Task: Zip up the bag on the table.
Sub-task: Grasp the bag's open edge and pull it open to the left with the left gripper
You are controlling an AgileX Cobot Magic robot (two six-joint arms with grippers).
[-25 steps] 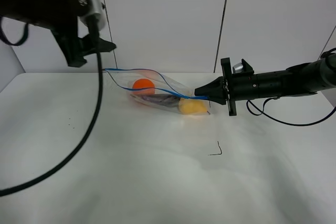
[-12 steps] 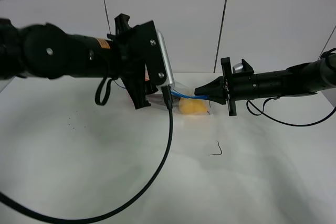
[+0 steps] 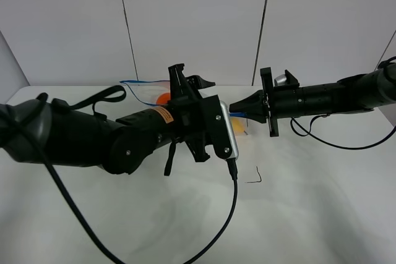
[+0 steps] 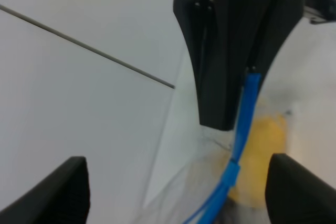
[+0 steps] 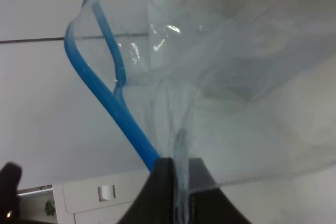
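The clear bag [image 3: 143, 91] lies at the back middle of the white table [image 3: 322, 214], mostly hidden behind my left arm. Its blue zipper strip [image 3: 137, 82], the orange [image 3: 163, 97] and a bit of yellow fruit [image 3: 239, 129] show. My right gripper [image 3: 234, 109] is shut on the bag's right end; in the right wrist view its jaws [image 5: 176, 184] pinch the plastic beside the blue strip [image 5: 105, 90]. My left gripper [image 3: 208, 117] is open over the bag and faces the right gripper. Its fingertips [image 4: 71, 187] stand wide apart, with the blue strip [image 4: 244, 114] between them.
A small black hook-shaped mark [image 3: 255, 177] lies on the table in front of the bag. The left arm's black cable [image 3: 226, 214] loops down over the table's front. White wall panels stand behind the table.
My left arm has swung down from the upper left and across to the right, and now covers most of the bag. The right gripper has not moved.
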